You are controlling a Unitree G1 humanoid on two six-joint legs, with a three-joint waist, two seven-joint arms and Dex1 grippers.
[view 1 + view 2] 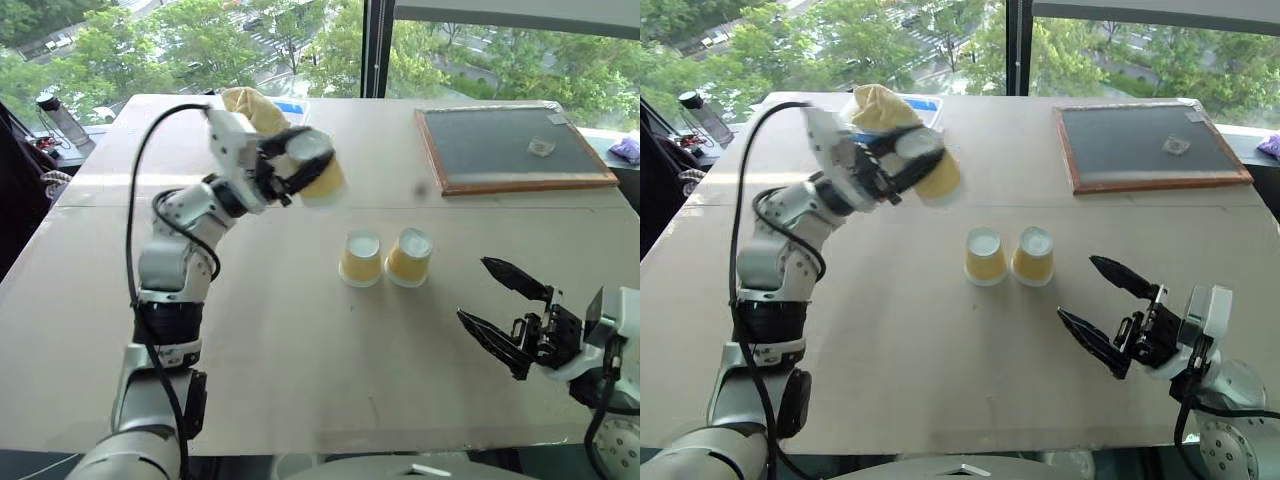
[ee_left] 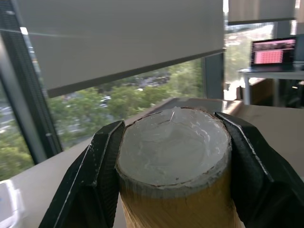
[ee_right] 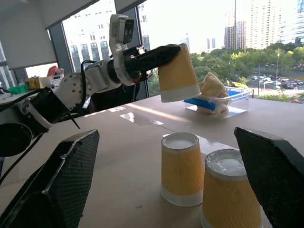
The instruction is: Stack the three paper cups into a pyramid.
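Two paper cups (image 1: 361, 258) (image 1: 409, 256) stand upside down, touching side by side, near the middle of the desk (image 1: 300, 360), with bare surface toward the near and left edges. The left tool (image 1: 292, 165) is clamped on the third cup (image 1: 318, 170), held in the air toward the far edge, beyond the pair. The right tool (image 1: 505, 315) hovers by the near right corner, fingers wide apart. A framed board (image 1: 512, 148) lies at the far right corner.
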